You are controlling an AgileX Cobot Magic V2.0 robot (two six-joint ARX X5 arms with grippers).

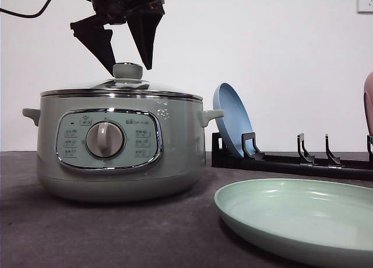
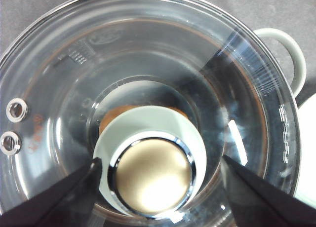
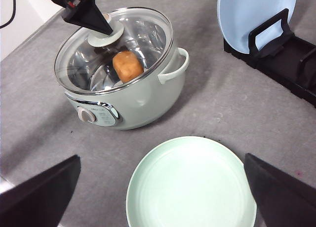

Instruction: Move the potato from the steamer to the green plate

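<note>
steamer (image 3: 133,96): 1 | potato (image 3: 128,65): 1 | green plate (image 3: 190,185): 1 | blue plate (image 3: 254,15): 1

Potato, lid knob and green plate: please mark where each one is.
potato (image 3: 128,65), right wrist view, middle of its orange-brown skin under the glass.
lid knob (image 2: 153,175), left wrist view, its shiny top.
green plate (image 1: 303,212), front view, bare inner surface.
</note>
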